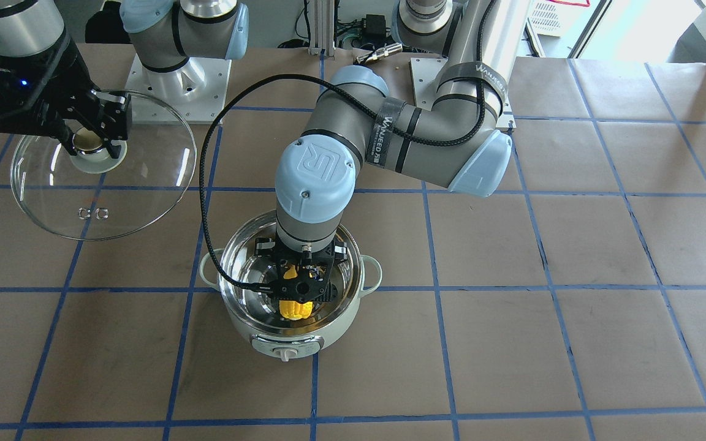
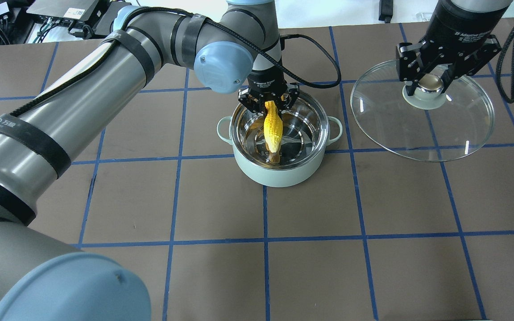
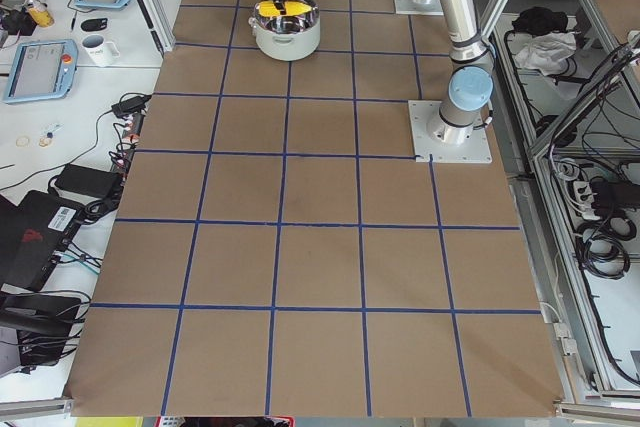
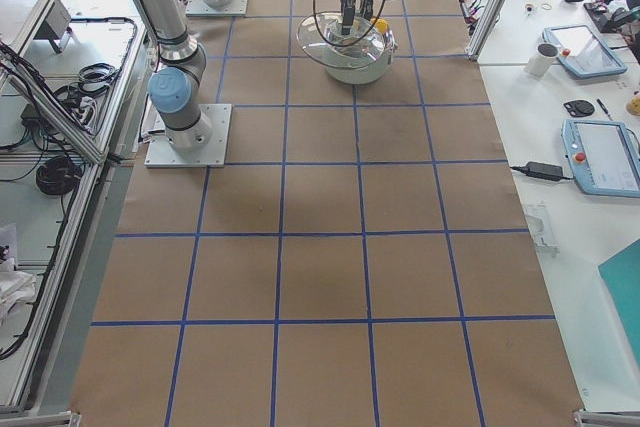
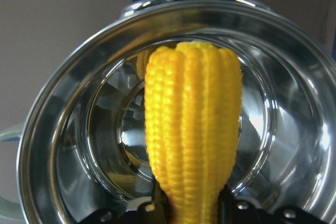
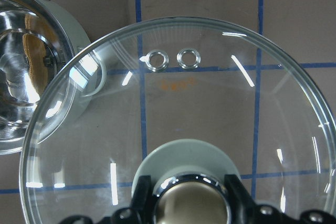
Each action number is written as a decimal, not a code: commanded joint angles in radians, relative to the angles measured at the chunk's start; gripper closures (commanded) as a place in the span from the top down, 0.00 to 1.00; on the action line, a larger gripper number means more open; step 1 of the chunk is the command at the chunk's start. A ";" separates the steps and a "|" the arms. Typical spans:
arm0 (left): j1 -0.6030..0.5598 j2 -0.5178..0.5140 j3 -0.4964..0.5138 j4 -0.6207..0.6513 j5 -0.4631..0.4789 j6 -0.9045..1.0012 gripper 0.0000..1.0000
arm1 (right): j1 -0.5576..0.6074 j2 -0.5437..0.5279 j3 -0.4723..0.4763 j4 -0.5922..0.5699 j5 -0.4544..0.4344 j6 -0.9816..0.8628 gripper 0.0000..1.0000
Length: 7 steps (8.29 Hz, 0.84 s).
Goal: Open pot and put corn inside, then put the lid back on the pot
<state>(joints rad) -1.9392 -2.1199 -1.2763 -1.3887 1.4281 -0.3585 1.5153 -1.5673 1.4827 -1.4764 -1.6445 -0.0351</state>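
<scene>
The mint-green pot stands open in the table's middle, its steel interior shining. My left gripper is shut on the narrow end of the yellow corn and holds it inside the pot's mouth; the corn also shows in the left wrist view and front view. My right gripper is shut on the beige knob of the glass lid and holds it off to the pot's side; the lid also shows in the front view and right wrist view.
The brown table surface carries a grid of blue tape lines. The arms' base plates sit at the robot's edge. The left arm's black cable loops beside the pot.
</scene>
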 commanded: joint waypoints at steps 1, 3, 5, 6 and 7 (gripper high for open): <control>-0.011 -0.017 -0.006 0.059 -0.005 -0.016 0.00 | 0.003 -0.004 0.001 -0.002 0.003 0.000 0.18; -0.011 -0.017 -0.009 0.059 -0.008 -0.014 0.00 | 0.003 -0.004 0.001 -0.002 0.002 0.000 0.18; -0.011 -0.022 -0.040 0.060 -0.041 -0.016 0.01 | 0.003 -0.004 0.001 -0.002 0.002 -0.002 0.18; -0.011 -0.025 -0.050 0.060 -0.046 -0.016 0.10 | 0.003 -0.004 0.001 -0.002 0.002 0.000 0.18; -0.011 -0.022 -0.061 0.062 -0.044 -0.014 0.26 | 0.003 -0.004 0.001 -0.002 0.003 0.000 0.18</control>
<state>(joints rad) -1.9496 -2.1424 -1.3166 -1.3288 1.3889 -0.3738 1.5186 -1.5708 1.4834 -1.4787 -1.6428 -0.0358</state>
